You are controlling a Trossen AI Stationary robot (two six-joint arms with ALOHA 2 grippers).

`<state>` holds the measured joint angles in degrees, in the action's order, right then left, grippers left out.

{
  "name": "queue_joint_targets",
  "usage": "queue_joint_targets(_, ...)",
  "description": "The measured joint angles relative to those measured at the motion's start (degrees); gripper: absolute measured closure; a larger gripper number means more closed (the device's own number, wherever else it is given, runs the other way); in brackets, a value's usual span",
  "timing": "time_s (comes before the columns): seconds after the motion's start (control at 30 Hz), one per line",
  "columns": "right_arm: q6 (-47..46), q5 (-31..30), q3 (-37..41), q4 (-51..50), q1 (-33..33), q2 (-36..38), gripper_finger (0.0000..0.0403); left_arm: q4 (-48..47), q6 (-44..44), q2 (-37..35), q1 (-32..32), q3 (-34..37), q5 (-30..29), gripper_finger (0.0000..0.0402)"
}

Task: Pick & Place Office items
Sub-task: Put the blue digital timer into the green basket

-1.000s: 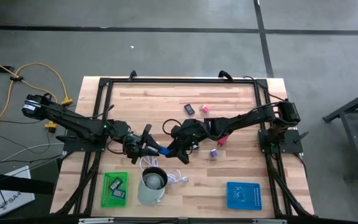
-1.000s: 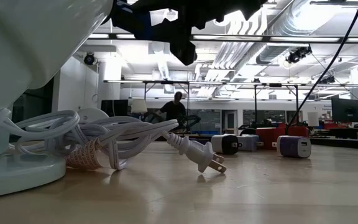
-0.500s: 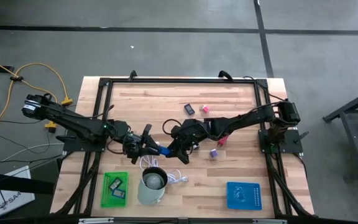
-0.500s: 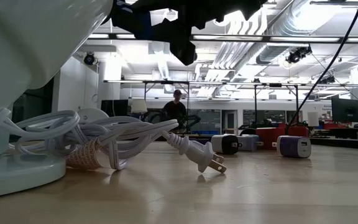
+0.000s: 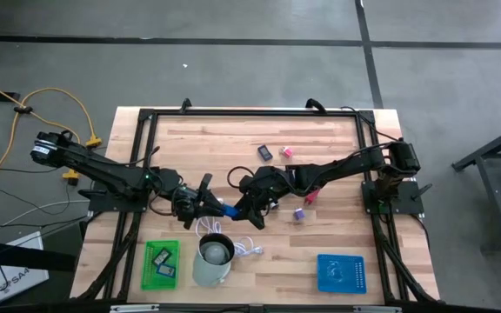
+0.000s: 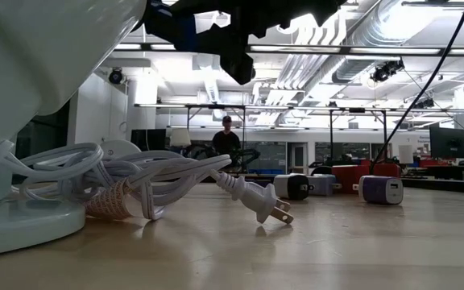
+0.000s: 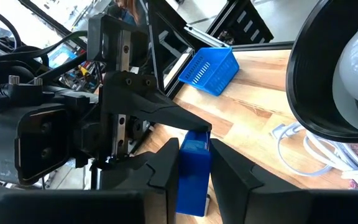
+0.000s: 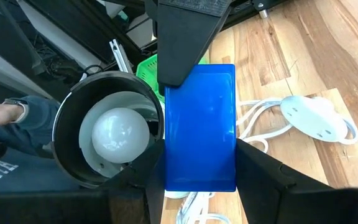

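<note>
A flat blue piece (image 5: 230,210) hangs above the middle of the table between my two grippers. My left gripper (image 5: 217,208) comes at it from the left and is shut on it. My right gripper (image 5: 238,209) comes from the right and is shut on its other end. The left wrist view shows the blue piece (image 7: 193,171) edge-on, and the right wrist view shows its broad face (image 8: 201,127). Other office items lie on the wood: a dark one (image 5: 264,153), a pink one (image 5: 287,151), a red one (image 5: 310,196) and a purple one (image 5: 299,213). My left gripper pinches the blue piece's near end (image 7: 194,186) between its two fingers (image 7: 165,167), one on each broad face. The fingers come nearly level from the table's left. The piece is clear of the table. My right gripper pinches the piece's two long edges (image 8: 168,162) between its fingers (image 8: 261,177), at the end away from the left gripper. It slants down from the table's right. The piece is lifted clear above the cable and lamp.
Below the grippers lie a white coiled cable (image 5: 236,241) with its plug (image 6: 258,203) and a pale lamp (image 5: 213,259). A green tray (image 5: 161,264) stands at the near left, a blue tray (image 5: 341,272) at the near right. A person stands in the room behind.
My left gripper's fingers have drawn together onto the blue piece. Both arms have kept their place, and the piece hangs where it was.
</note>
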<state>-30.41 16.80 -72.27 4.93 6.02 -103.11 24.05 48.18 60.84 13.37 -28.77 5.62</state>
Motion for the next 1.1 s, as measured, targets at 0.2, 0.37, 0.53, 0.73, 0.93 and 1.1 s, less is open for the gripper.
queue_joint_targets(0.2, 0.0, 0.0, 0.0, 0.0, 0.0, 0.0, 0.0254, 0.0, 0.0, 0.0, 0.0, 0.0, -0.1, 0.0338)
queue_joint_targets(0.37, 0.0, 0.0, 0.0, 0.0, 0.0, 0.0, 0.0254, 0.0, 0.0, 0.0, 0.0, 0.0, -0.1, 0.0338)
queue_joint_targets(0.53, 0.0, 0.0, 0.0, 0.0, 0.0, 0.0, 0.0254, 0.0, 0.0, 0.0, 0.0, 0.0, -0.1, 0.0339)
queue_joint_targets(0.73, 0.0, -0.1, 0.0, 0.0, 0.0, 0.0, 0.0254, 0.0, -0.1, 0.0, 0.0, 0.0, -0.1, 0.0339)
queue_joint_targets(0.93, 0.0, -0.2, 0.0, 0.0, 0.0, 0.0, 0.0245, 0.0, -0.2, 0.0, 0.0, 0.0, -0.1, 0.0339)
queue_joint_targets(1.1, 0.3, -0.3, 0.0, 0.1, 0.0, 0.0, 0.0229, -0.1, -0.5, 0.0, 0.0, 0.0, -0.1, 0.034)
